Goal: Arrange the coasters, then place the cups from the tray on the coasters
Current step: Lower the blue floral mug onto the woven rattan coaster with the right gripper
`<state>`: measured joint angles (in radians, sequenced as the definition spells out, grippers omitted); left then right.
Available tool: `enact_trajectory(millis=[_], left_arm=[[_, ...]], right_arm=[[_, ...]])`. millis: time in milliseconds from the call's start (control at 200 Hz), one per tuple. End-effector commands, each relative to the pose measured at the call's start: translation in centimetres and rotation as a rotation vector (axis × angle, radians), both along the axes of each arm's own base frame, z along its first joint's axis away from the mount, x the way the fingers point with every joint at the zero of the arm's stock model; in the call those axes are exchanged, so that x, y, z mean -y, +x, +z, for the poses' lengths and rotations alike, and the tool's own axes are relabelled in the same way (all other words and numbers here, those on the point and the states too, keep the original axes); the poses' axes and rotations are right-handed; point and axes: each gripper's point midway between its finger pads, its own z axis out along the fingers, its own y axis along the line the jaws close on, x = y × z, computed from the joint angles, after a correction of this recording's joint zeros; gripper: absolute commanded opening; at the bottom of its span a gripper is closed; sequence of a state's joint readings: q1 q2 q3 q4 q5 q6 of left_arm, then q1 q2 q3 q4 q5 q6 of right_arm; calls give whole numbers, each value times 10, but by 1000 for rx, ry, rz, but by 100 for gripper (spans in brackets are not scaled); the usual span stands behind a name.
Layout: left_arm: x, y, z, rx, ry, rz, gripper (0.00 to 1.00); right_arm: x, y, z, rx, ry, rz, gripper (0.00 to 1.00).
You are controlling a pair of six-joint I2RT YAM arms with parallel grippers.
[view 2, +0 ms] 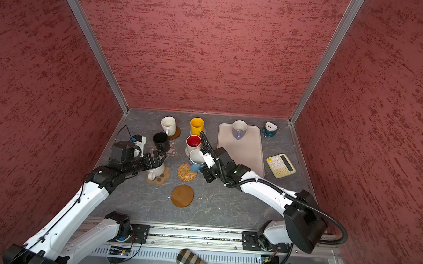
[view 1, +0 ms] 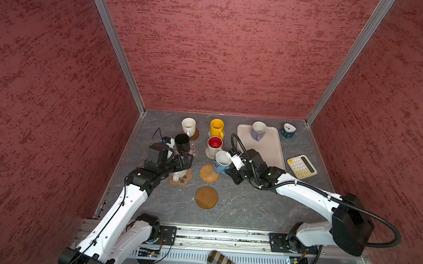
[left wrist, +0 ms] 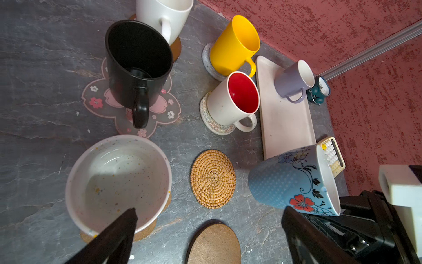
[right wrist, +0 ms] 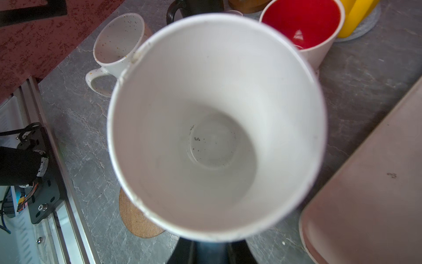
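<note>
5 of 7 cups look seated, clock read from a top view with 12 at the far wall: plain white mug [view 1: 188, 126] on a brown wooden disc [view 1: 195, 134] at 11 o'clock of the worktop [view 1: 241, 204], yellow mug [view 1: 216, 127] on the grey woven round [left wrist: 205, 60] at 12, red-inside mug [view 1: 214, 144] on the beige woven round [left wrist: 212, 128] just at 6 of the yellow one, black mug [view 1: 182, 142] on the pink flower coaster [left wrist: 98, 100] at 9 of the red one, speckled white mug [left wrist: 118, 180] on the paw coaster [view 1: 183, 181] at 6 of the black one; left jaws hang spread wide over that speckled mug, released, gripping nothing; right jaws clenched on the handle of the blue floral mug [view 1: 221, 162], which is tilted and looks lifted, its base by the 2 o'clock edge of the bare rattan round [view 1: 208, 174], so I'd judge it's headed there, not set down yet; second wooden disc [view 1: 206, 197] at 6 of the rattan is bare too; tray [view 1: 267, 153] at 2 o'clock of the worktop holds one last cup, the lavender mug [view 1: 258, 131], at its 12 o'clock end; all seven coasters look laid out, so left to do: seat the blue mug, then move the lavender one onto the free coaster
</note>
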<state>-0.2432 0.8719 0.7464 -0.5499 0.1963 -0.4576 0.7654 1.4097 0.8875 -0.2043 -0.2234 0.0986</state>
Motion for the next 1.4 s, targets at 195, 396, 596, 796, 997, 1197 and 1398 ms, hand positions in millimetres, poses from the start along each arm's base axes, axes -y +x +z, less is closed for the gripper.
enact_trajectory(millis=[195,396,596,796,997,1197,1398], left_arm=[[-4,4,-3,19,-27,9,99],[-6,4,-6,14,-22,14,99],[-6,3,-9,11,-23,16,100],[-5,4,-9,10,-27,10,99],[-5,4,-9,10,-28,12,100],[-6,4,-10,6,-24,15,99],[-6,4,-8,10,-27,16,100]], right_arm=[[-43,18,24,116,66,86,0],[-51,21,5,104,14,103,0],[-55,26,-1,109,3,101,0],[-59,33,-9,115,-33,98,0],[-60,35,-15,130,-60,100,0],[-57,37,-22,153,-102,98,0],[-59,34,-28,146,-107,109,0]])
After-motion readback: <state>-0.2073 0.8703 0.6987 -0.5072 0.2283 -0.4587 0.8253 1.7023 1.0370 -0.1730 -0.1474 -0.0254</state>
